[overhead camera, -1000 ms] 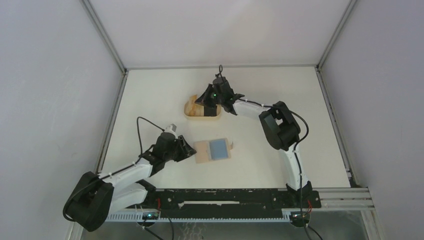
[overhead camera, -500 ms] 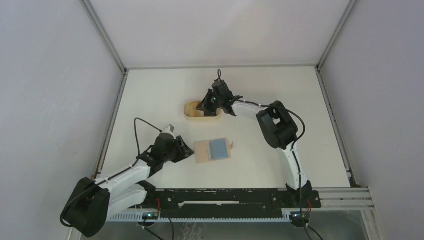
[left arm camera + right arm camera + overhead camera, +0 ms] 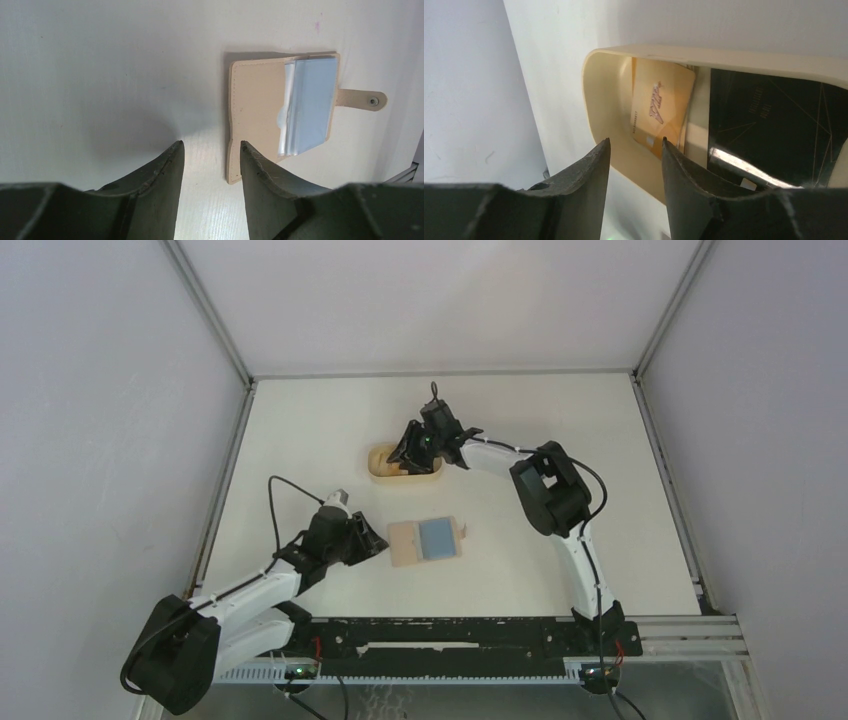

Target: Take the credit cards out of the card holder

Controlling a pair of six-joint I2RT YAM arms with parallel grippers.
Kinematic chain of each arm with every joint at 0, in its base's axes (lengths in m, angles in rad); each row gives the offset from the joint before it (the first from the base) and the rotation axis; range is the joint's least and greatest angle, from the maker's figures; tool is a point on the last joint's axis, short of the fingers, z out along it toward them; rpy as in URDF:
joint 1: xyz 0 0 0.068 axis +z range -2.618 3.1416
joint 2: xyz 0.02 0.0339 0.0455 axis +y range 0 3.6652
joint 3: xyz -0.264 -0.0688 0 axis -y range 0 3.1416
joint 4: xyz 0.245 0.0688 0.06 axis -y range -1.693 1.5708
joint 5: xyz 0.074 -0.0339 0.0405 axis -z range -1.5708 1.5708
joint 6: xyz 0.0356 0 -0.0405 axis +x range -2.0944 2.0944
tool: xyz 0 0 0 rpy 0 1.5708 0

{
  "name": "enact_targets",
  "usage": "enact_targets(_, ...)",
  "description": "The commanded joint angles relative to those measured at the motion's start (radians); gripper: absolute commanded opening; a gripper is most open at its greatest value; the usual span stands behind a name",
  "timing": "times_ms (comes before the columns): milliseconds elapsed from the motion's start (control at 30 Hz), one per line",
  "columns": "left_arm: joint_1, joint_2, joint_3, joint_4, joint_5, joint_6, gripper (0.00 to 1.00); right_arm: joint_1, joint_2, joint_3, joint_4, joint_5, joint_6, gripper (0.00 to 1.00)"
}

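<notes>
Your left gripper (image 3: pixel 211 146) sits beside the card holder (image 3: pixel 255 110), probably to steady it; right gripper (image 3: pixel 635 142) over the tray (image 3: pixel 590 85); both half-open, empty.

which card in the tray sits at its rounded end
The gold card, the one with script lettering. The black card lies beside it, farther along the tray.

We see a tan, blue-lined card holder (image 3: pixel 255 115), a cream tray (image 3: pixel 599 95), a gold card (image 3: pixel 659 107), a faintly lined black card (image 3: pixel 774 125).
</notes>
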Motion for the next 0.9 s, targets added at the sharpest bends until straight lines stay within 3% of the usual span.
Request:
enact_targets(0, 0.011, 0.015, -0.014, -0.075, -0.025, 0.028, 0.51, -0.004, -0.039, 0.096, -0.056, 0.004, -0.065, 0.52)
enact_targets(233, 0.018, 0.051, 0.016, -0.095, -0.030, 0.048, 0.52, -0.033, -0.175, 0.166, -0.110, -0.051, -0.211, 0.56)
enact_targets(367, 0.034, 0.045, 0.038, -0.126, -0.039, 0.055, 0.53, -0.012, -0.303, 0.147, -0.229, 0.036, -0.373, 0.56)
enact_targets(567, 0.073, 0.072, 0.094, -0.150, -0.028, 0.063, 0.55, 0.063, -0.543, -0.155, -0.343, 0.277, -0.481, 0.59)
enact_targets(867, 0.090, 0.113, 0.139, -0.175, -0.018, 0.064, 0.57, 0.112, -0.708, -0.454, -0.420, 0.443, -0.452, 0.59)
